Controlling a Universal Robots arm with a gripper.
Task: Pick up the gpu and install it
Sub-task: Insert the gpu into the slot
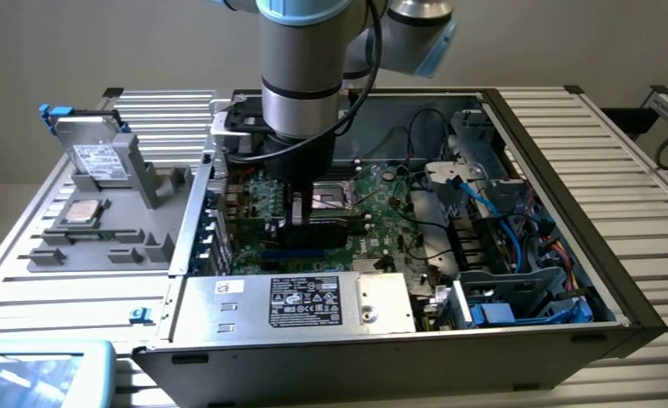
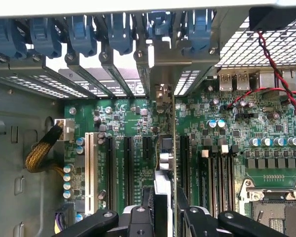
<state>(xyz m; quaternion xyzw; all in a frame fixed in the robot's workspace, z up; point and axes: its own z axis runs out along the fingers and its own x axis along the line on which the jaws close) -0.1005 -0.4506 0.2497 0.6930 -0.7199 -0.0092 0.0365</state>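
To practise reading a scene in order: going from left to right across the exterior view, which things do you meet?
Hard drive with white label → robot arm → blue cables inside the open computer case → slatted table top.

Exterior looks down, wrist seemingly close, sharing motherboard (image 2: 197, 123).

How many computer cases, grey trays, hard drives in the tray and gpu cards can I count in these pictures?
computer case: 1
grey tray: 1
hard drive, standing in the tray: 1
gpu, held in the gripper: 1
Total: 4
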